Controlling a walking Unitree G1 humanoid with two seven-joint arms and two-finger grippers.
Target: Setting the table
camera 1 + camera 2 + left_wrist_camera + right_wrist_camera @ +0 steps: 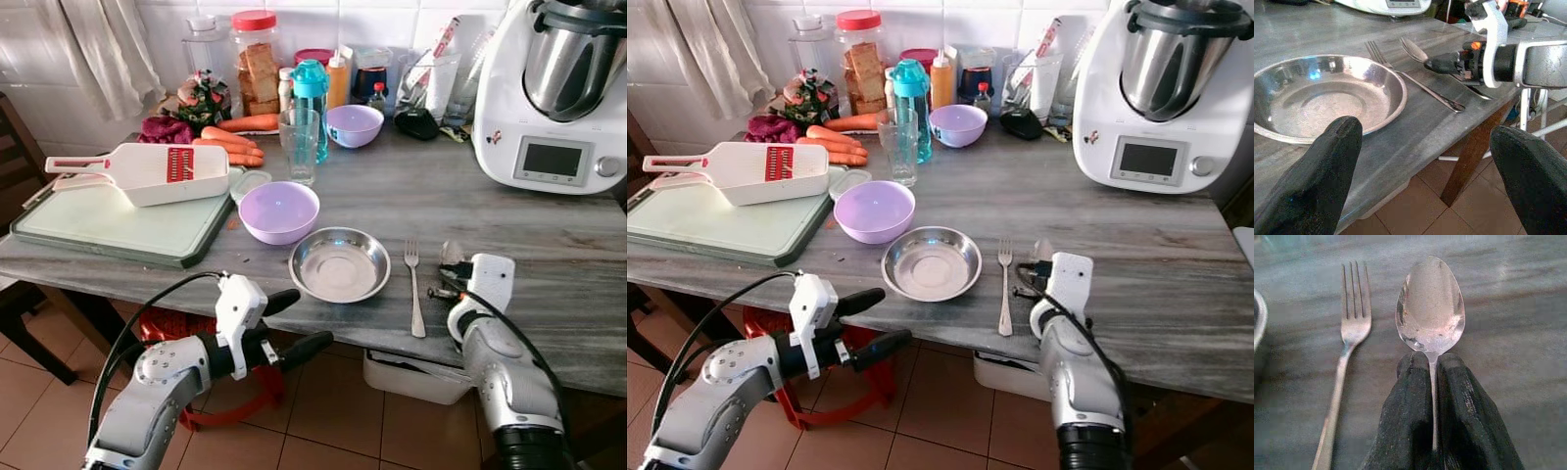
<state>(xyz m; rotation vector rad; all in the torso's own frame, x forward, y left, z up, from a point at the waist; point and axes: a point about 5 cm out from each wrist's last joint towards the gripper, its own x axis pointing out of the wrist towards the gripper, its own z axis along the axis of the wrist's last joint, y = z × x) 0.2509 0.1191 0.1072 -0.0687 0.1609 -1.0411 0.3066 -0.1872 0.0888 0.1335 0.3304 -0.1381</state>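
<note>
My right gripper [1432,396] has its fingers clenched on the spoon [1431,308] neck, bowl low over the surface [549,245], just beside the fork [414,286] right of the steel plate [340,263]. Left gripper [294,323] hangs spread, empty, just off the edge. Risk: a skewed release, and the spoon rolls onto the fork.

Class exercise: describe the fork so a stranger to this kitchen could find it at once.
Start at the grey wooden table and find the steel plate near its front edge. The fork lies flat just right of it, tines pointing away, with the spoon beside it pinched in the right claw.
</note>
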